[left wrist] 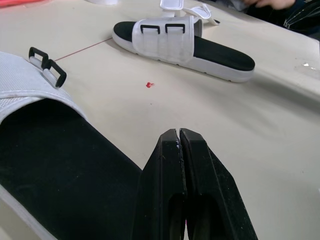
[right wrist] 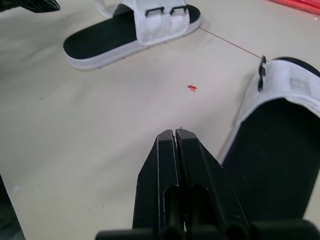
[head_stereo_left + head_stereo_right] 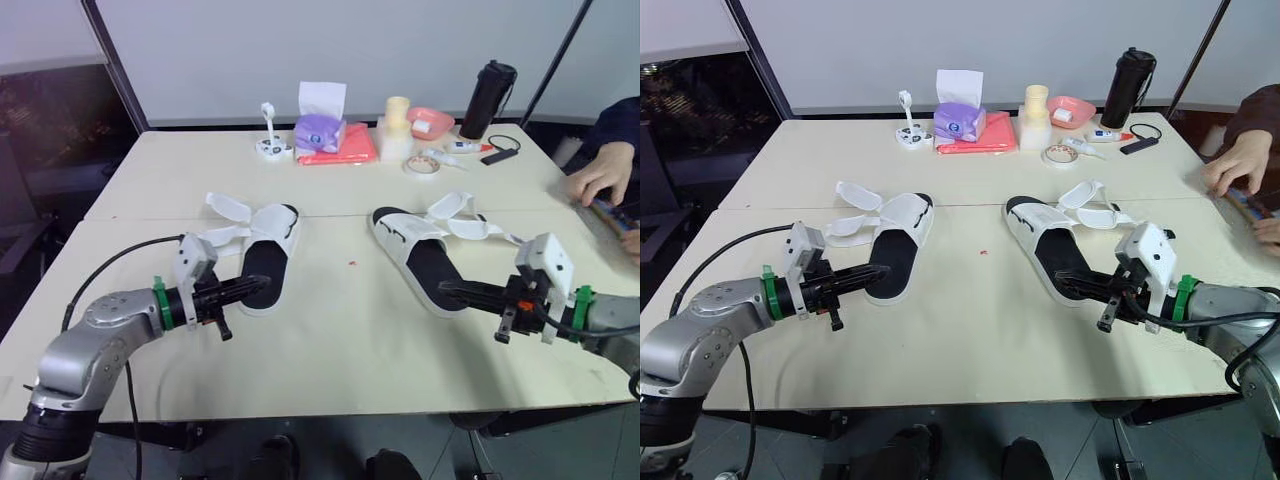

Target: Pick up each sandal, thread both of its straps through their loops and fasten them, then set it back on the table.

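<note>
Left wrist view has my left fingers [image 1: 167, 165] pressed together with nothing between them, tips low over the tabletop [image 1: 280, 130]. The left sandal [image 1: 55, 165] lies right beside them, its black footbed running along their side; whether they touch it I cannot tell. Its two black loops [image 1: 47, 70] sit ahead of the tips on the white band, with nothing threaded through.

From the head camera, those tips sit over the heel end of that sandal. The left sandal's straps [image 3: 225, 212] lie splayed open on the side away from my right fingers [image 3: 470, 293]. Those are closed too, gripping nothing, with their tips at the heel end of the right sandal [image 3: 400, 235]. The right sandal's straps [image 3: 452, 208] lie loose beyond the tips, on the side away from my left fingers.

Both sandals rest flat on the tabletop, well apart, with a small red mark [image 3: 352, 264] between them, ahead of both sets of tips. Off beyond my right fingers, a person's hand [image 3: 600, 172] rests at the tabletop's edge.
</note>
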Motion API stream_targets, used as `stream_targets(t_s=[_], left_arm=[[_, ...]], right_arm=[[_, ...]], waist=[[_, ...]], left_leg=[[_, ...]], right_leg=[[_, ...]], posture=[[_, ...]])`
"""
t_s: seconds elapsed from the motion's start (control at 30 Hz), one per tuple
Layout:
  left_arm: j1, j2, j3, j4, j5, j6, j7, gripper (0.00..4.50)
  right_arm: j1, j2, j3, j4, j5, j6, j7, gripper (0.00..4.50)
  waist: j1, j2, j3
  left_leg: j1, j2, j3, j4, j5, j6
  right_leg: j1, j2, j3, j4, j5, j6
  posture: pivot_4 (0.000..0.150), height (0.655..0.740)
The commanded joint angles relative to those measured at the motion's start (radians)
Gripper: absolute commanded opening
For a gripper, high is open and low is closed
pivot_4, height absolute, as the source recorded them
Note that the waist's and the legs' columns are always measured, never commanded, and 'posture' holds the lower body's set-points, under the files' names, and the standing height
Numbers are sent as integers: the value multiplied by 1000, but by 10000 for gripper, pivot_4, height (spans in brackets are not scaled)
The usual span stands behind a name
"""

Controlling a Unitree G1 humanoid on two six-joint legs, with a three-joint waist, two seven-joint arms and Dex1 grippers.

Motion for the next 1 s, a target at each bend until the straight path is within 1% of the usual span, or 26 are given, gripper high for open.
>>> stream_targets(t_s=[0.03,0.17,0.43,0.67,0.97,1.0], left_arm=[[-22,10,31,-10,-7,-13,-5,347],[-51,-7,52,-2,-50,15,7,347],[-67,-15,42,-3,-47,32,26,347],[-68,-24,43,-9,-55,49,28,347],[-70,-34,36,-13,-52,49,27,347],[-70,-35,35,-15,-52,50,27,62]], right_arm=[[-8,-7,-30,-16,-2,-30,8,0],[-16,-7,-28,-27,-1,-27,0,0],[-33,-4,-18,-55,8,-7,-33,0],[-10,4,-32,-7,-21,-65,-4,0],[-31,15,-12,-37,-27,-47,-66,0],[-44,19,-6,-34,-33,-38,-87,2546]], waist=[[-1,0,0],[0,0,0],[-1,0,0],[0,0,0],[-1,0,0],[-1,0,0]], left_leg=[[0,0,0,0,0,0],[0,0,0,0,0,0],[0,0,0,0,0,0],[0,0,0,0,0,0],[0,0,0,0,0,0],[0,0,0,0,0,0]], right_leg=[[0,0,0,0,0,0],[0,0,0,0,0,0],[0,0,0,0,0,0],[0,0,0,0,0,0],[0,0,0,0,0,1],[0,0,0,0,0,1]], posture=[[1500,7400],[1500,7400],[1500,7400],[1500,7400],[1500,7400],[1500,7400]])
